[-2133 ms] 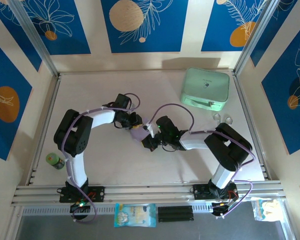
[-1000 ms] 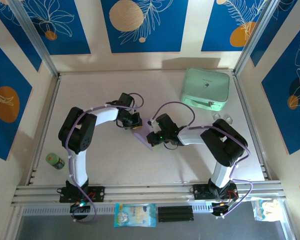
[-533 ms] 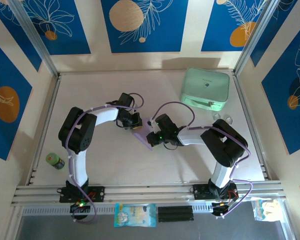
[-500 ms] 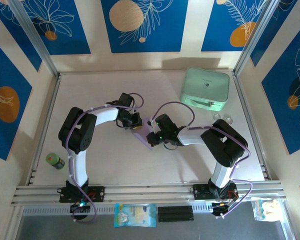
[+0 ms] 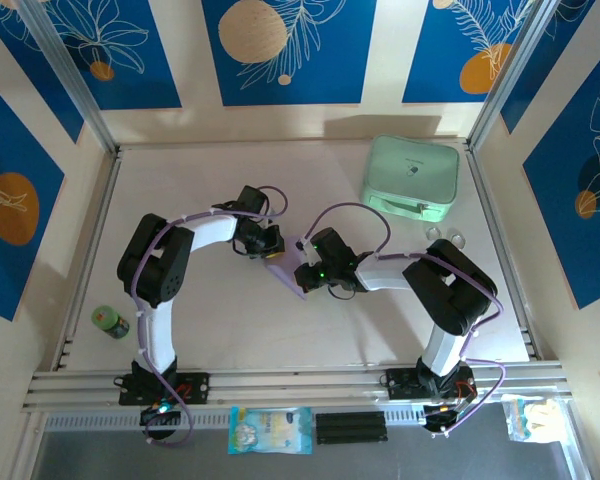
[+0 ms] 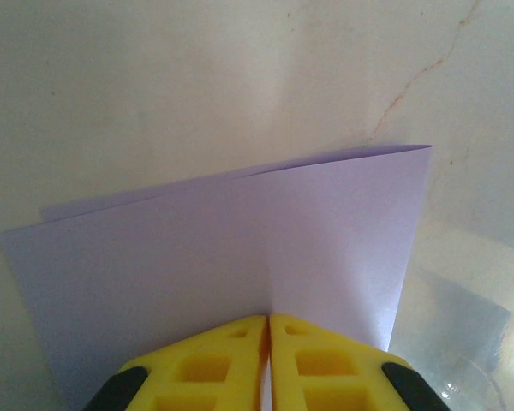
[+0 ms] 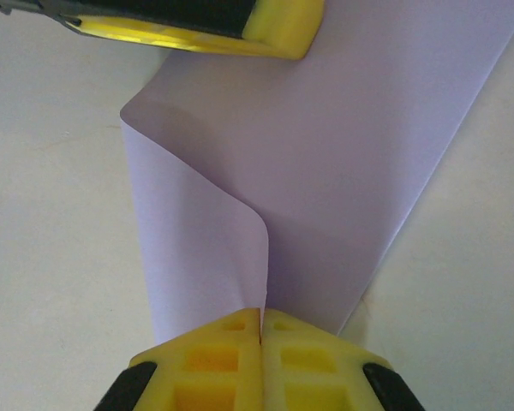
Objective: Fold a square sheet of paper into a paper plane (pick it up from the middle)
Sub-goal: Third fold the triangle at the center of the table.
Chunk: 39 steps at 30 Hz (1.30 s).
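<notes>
You have the sheet of paper (image 5: 291, 270) in the middle of the worktop (image 5: 220, 310), pinned between two claws that face each other across it. The left claw (image 6: 268, 330) is closed on the near edge of the doubled sheet, and both layers spread away from it, lying low over the worktop. The right claw (image 7: 261, 321) is closed as well, pinching a loose upper flap that curls up from the flatter layer beneath. One yellow finger of the left claw (image 7: 197, 21) sits at the opposite end of the lilac strip.

From above, the visible paper is a narrow band slanting far-to-near, with the left claw (image 5: 272, 251) just beside its far-left side and the right claw (image 5: 302, 268) on its right. Neither arm is nearer, since each already has a hold. The coming move probably turns on that raised flap, which has to travel toward the left claw to lie flat.

Compared with two seconds ago, your right claw sits farther up the worktop and the paper looks less bunched. Over the last second, nothing visibly shifts.
</notes>
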### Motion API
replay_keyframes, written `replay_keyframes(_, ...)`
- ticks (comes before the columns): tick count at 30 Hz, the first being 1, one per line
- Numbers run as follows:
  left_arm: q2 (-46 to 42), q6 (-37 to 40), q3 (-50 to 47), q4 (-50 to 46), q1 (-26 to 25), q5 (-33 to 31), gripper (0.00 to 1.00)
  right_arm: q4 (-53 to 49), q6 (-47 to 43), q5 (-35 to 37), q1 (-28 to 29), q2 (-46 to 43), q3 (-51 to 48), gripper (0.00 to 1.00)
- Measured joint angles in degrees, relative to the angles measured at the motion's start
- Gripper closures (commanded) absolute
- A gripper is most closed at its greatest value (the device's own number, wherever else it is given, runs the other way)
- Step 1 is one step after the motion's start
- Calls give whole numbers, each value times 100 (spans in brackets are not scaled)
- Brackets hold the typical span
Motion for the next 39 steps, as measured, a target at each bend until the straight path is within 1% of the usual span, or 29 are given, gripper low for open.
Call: replay_keyframes(39,37,-2,55,-2,-15,22,88,-195,114,120,70,-46,24,99)
